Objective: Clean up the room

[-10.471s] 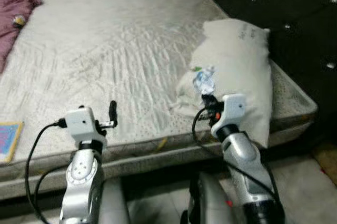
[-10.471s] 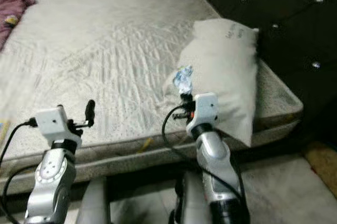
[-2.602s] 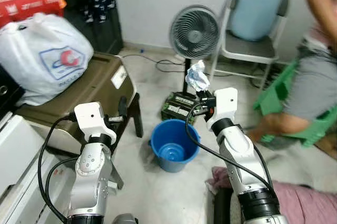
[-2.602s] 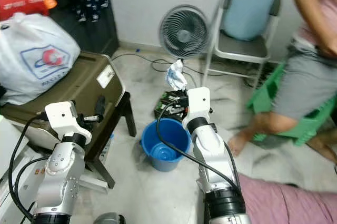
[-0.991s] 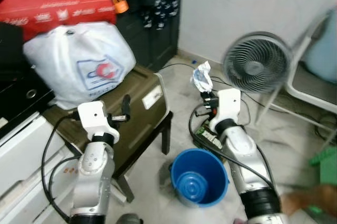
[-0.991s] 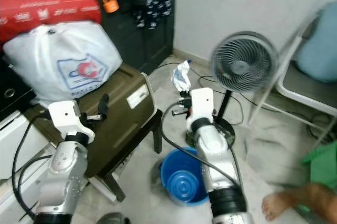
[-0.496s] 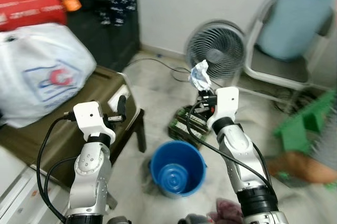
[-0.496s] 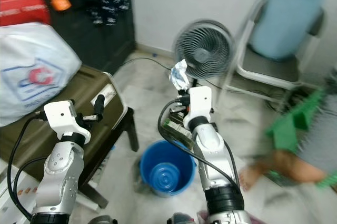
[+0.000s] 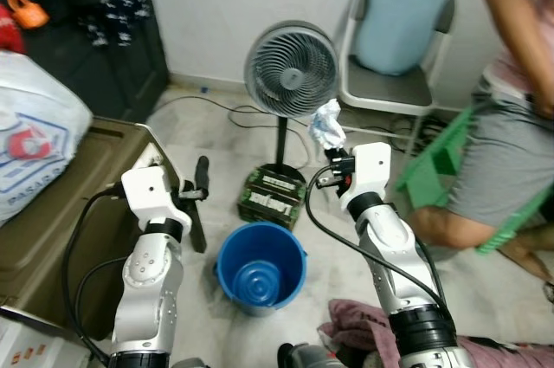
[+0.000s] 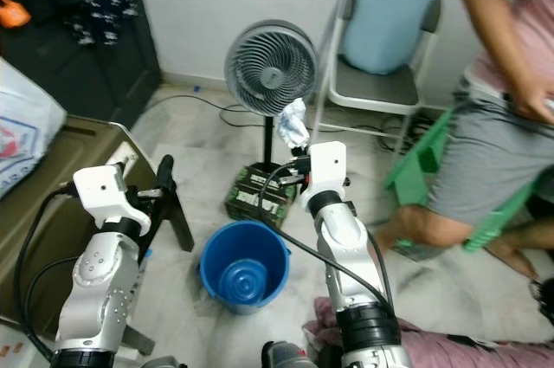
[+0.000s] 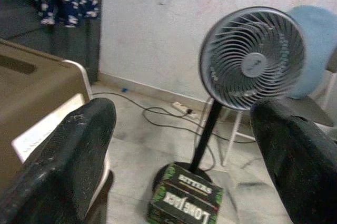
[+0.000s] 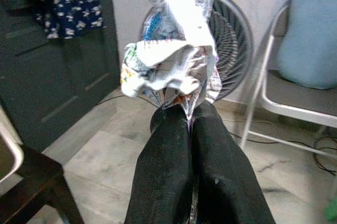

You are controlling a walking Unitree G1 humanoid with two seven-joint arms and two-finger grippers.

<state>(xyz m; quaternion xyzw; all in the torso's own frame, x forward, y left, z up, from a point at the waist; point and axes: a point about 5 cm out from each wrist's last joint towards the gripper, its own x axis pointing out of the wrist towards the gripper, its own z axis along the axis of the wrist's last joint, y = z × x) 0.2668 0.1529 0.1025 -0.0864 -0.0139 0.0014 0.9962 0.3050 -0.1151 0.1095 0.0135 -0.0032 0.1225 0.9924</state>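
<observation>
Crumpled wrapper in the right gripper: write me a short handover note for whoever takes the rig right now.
Right gripper: shut on the crumpled wrapper, held up in front of the fan.
Left gripper: open, holding nothing, raised beside the brown case.
Blue bucket: on the floor between the arms, below and to the left of the wrapper; no wrapper in it.
Done: wrapper picked up.
Left: probably bring it over the bucket and release. A person sits close on the right.

We saw even, soft indoor light with weak shadows. The head views were quite sharp, slightly blurred at the edges. In the left wrist view the fingers [image 11: 68, 161] were unfocused.
</observation>
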